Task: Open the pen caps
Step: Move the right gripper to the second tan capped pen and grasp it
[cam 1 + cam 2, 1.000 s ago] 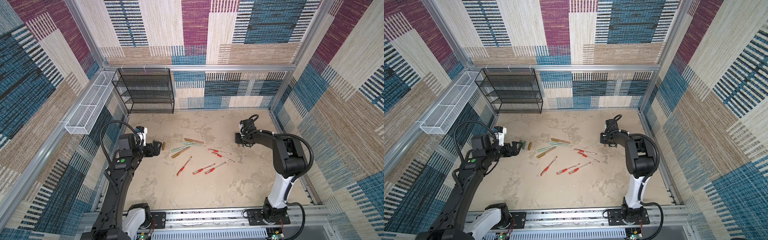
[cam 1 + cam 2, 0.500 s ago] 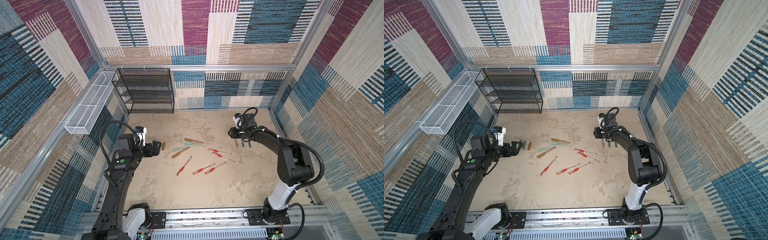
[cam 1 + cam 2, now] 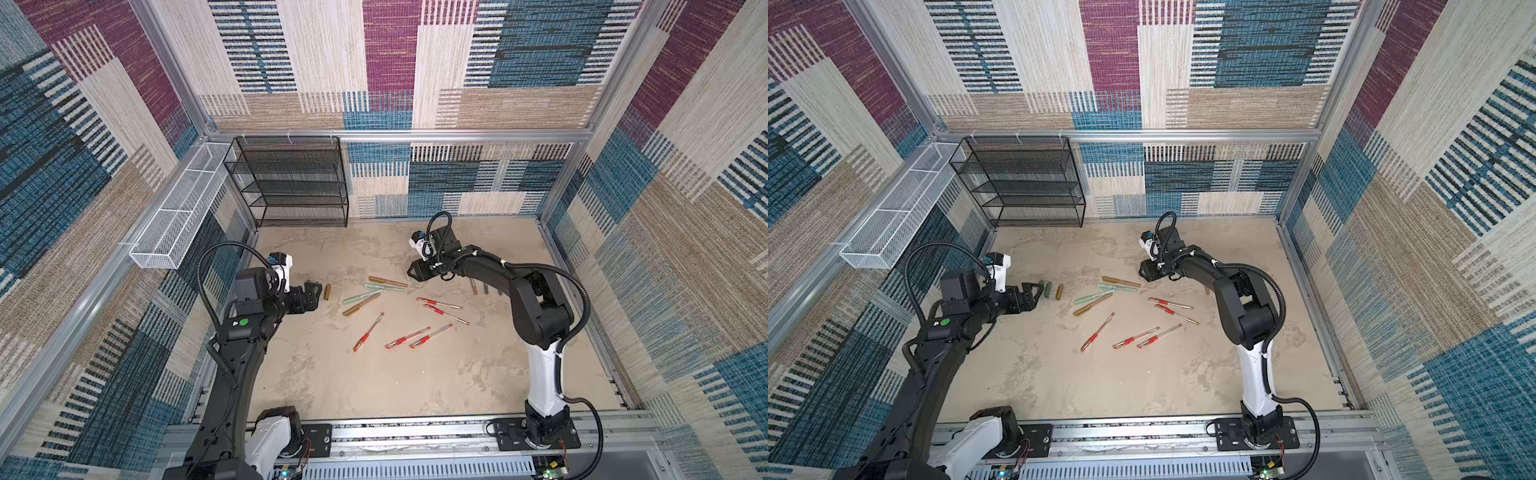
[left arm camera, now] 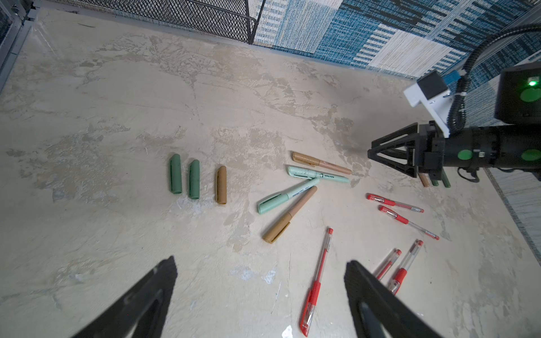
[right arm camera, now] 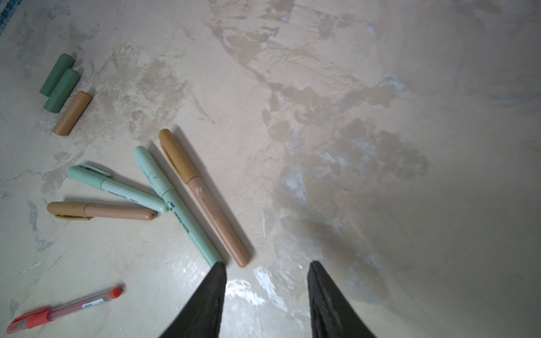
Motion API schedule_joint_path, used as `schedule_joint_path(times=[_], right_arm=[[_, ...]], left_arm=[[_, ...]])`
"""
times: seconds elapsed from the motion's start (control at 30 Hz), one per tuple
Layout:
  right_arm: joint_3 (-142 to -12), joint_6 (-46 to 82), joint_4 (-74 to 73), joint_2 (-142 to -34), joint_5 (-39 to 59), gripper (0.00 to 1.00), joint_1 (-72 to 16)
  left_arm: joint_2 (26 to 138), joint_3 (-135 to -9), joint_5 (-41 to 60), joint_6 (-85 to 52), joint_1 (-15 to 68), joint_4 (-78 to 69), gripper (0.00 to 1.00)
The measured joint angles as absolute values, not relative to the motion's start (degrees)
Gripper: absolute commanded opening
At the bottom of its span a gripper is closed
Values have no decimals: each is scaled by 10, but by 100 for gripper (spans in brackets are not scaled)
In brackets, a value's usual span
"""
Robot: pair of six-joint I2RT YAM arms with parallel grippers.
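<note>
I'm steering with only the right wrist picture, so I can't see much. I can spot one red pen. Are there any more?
Observer: Yes. There are five red pens altogether, spread out in the middle.
Operator: Where are the pens that go with the loose caps?
Observer: Three bare barrels, one brown and two dark green, lie side by side next to the right arm.
Operator: What's the other gripper doing?
Observer: The left gripper is wide open and empty, close to those three loose caps.
</note>
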State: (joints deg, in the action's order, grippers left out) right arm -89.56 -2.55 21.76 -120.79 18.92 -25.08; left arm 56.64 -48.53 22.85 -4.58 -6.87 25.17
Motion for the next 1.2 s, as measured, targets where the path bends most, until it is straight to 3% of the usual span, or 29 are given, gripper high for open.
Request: schedule_joint_path(times=[0.57, 1.2], right_arm=[[-1045, -55, 300, -1333, 201, 44, -309], [-1041, -60, 267, -1344, 115, 23, -307]], left_arm=[[570, -483, 228, -45, -71, 251, 94], [573, -479, 229, -43, -75, 248, 93]])
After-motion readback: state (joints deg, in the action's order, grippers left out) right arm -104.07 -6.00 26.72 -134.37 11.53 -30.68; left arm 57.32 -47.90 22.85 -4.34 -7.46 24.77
